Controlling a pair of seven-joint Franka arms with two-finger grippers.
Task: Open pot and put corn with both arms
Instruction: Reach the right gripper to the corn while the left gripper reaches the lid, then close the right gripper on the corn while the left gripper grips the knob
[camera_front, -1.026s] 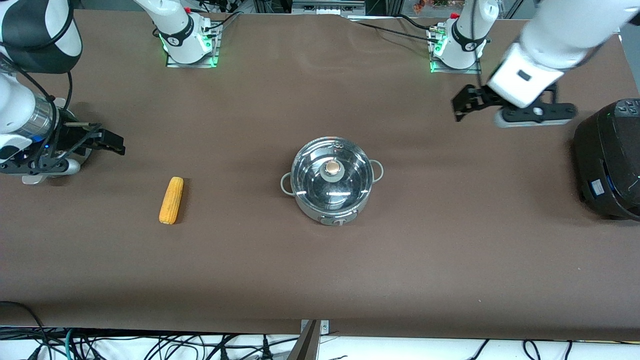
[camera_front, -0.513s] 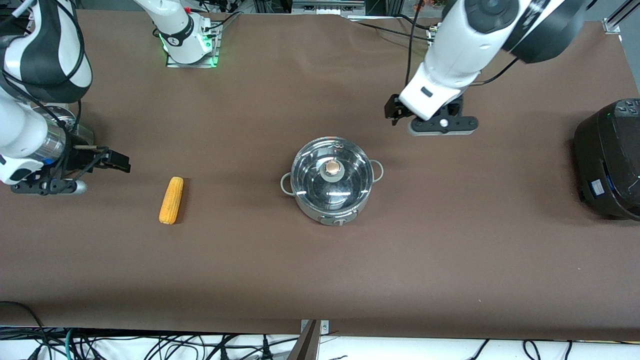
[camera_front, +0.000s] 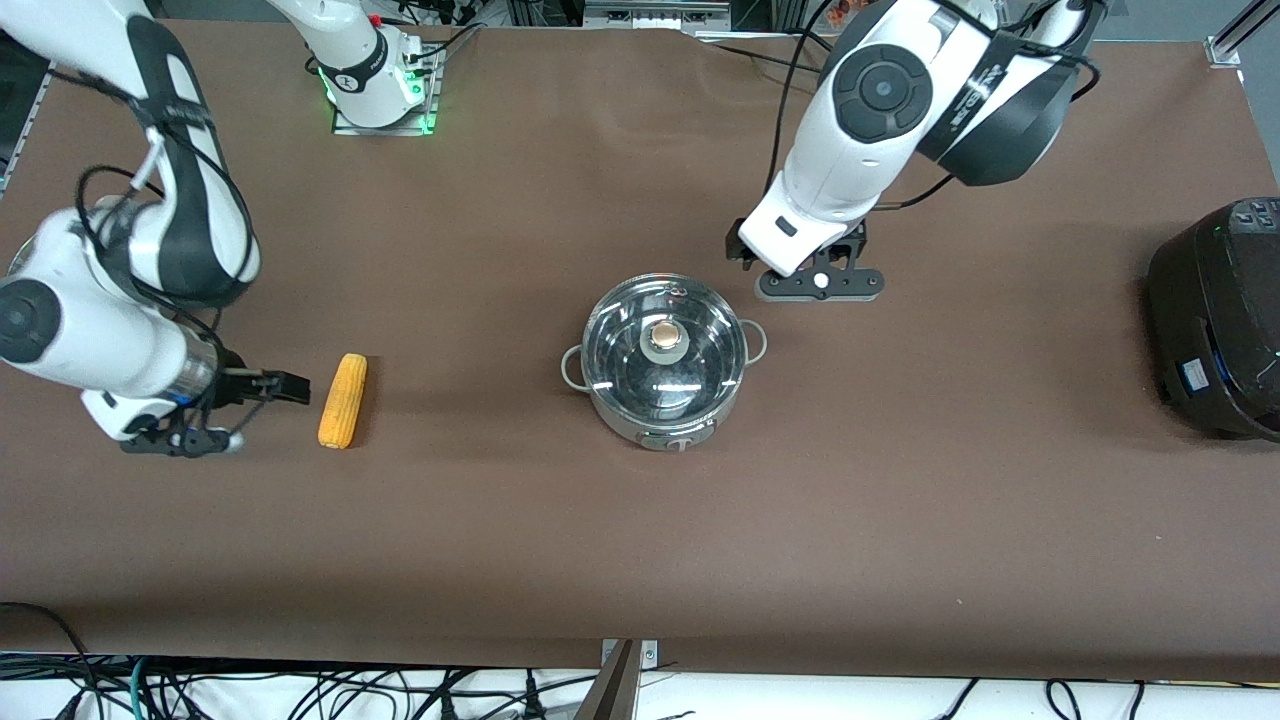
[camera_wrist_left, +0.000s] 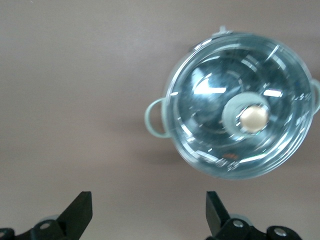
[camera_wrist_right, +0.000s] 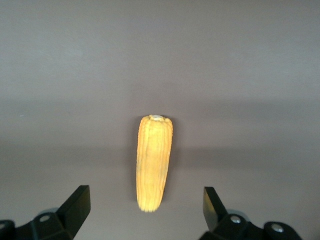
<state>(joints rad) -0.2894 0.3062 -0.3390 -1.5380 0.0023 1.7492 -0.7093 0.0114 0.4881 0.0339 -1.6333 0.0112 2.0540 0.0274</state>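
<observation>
Left gripper (camera_wrist_left: 145, 215): black fingers spread wide, empty, over bare table beside the round shiny steel pot (camera_front: 664, 362) at mid-table.
Right gripper (camera_wrist_right: 142, 212): spread, empty, beside the yellow-orange corn cob (camera_front: 342, 400) toward its end.
Advice: centre each before descending; pinch the tan knob (camera_wrist_left: 253, 117).
Views: wrist cameras reveal finger spread; front hides it.

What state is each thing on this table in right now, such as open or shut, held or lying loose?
pot: upright on the table, glass lid on, shut.
corn: lying loose on the table, not held.
left gripper: open, empty, over the table beside the pot.
right gripper: open, empty, beside the corn, not touching it.
rice cooker: black, lid down, at the left arm's end of the table.
</observation>
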